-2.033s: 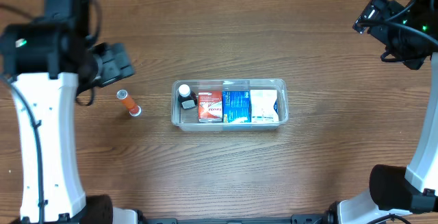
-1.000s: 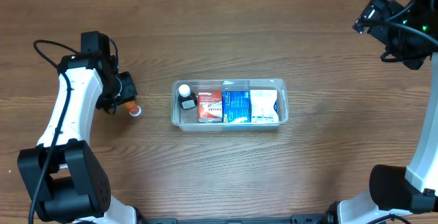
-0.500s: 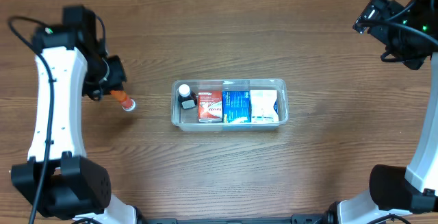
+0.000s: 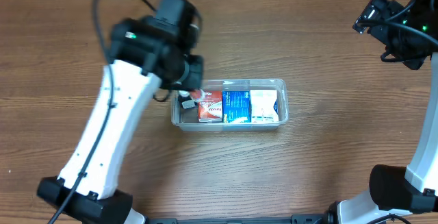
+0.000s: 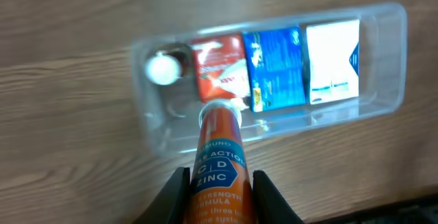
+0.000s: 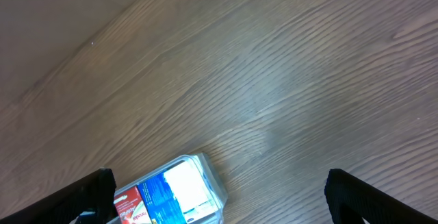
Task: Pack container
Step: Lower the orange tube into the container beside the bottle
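The clear container [image 4: 229,127] sits mid-table holding a white-capped bottle [image 5: 162,68], a red box [image 4: 210,106], a blue box [image 4: 237,106] and a white box [image 4: 264,105]. My left gripper [image 4: 190,87] hovers over the container's left end, shut on an orange tube [image 5: 219,145] with a blue zinc label. The tube's white end points down toward the red box [image 5: 220,66]. In the left wrist view the left gripper [image 5: 219,177] clamps the tube from both sides. My right gripper [image 4: 383,20] hangs open at the far right, well away from the container [image 6: 213,183].
Bare wooden tabletop [image 4: 328,169] surrounds the container on all sides. The left arm's white link [image 4: 109,135] slants across the table's left half. The right arm's base [image 4: 404,190] stands at the lower right corner.
The left arm closed on the orange tube at the table's left, lifted it and swung right, now above the container's left end. The right arm has stayed still.
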